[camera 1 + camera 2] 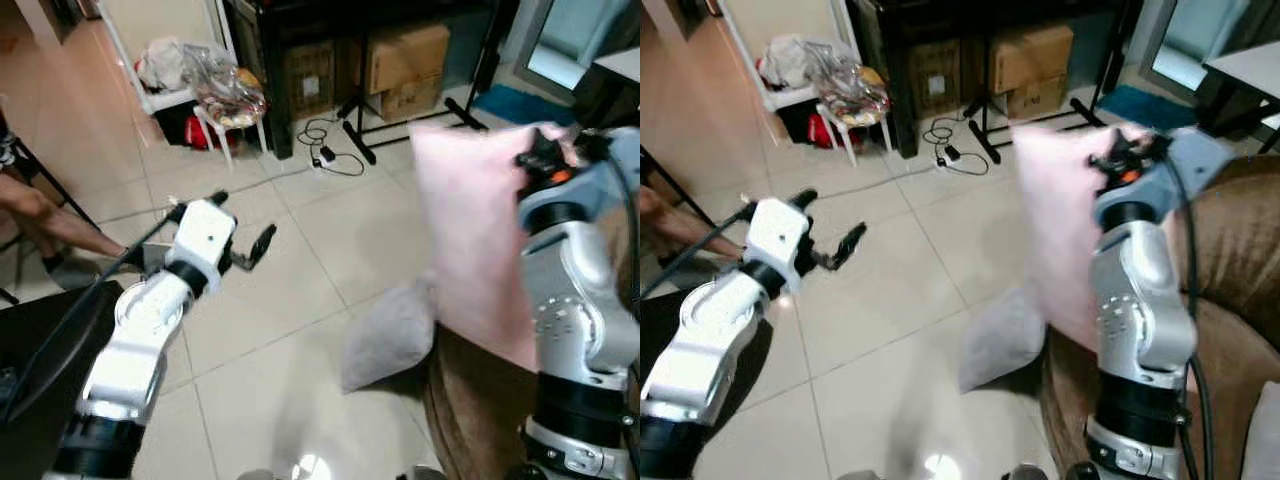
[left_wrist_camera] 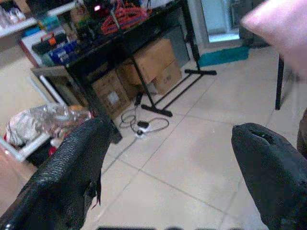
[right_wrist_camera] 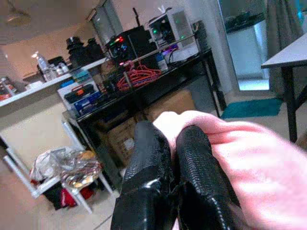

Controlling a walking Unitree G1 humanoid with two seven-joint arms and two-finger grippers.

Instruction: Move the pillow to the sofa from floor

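Note:
My right gripper (image 3: pixel 173 143) is shut on the upper edge of a pink pillow (image 1: pixel 470 240), which hangs in the air at the front edge of the brown sofa (image 1: pixel 1230 270) on the right. Below it, a grey pillow (image 1: pixel 388 335) lies on the tiled floor and leans against the sofa's base. My left gripper (image 1: pixel 245 225) is open and holds nothing. It is stretched out over bare tiles to the left, well apart from both pillows.
A black table (image 2: pixel 129 38) stands at the back with cardboard boxes (image 1: pixel 405 60) under it and cables (image 1: pixel 325 150) on the floor in front. A white stool with plastic bags (image 1: pixel 225 90) is at the back left. A person's leg (image 1: pixel 50 225) shows at the left edge.

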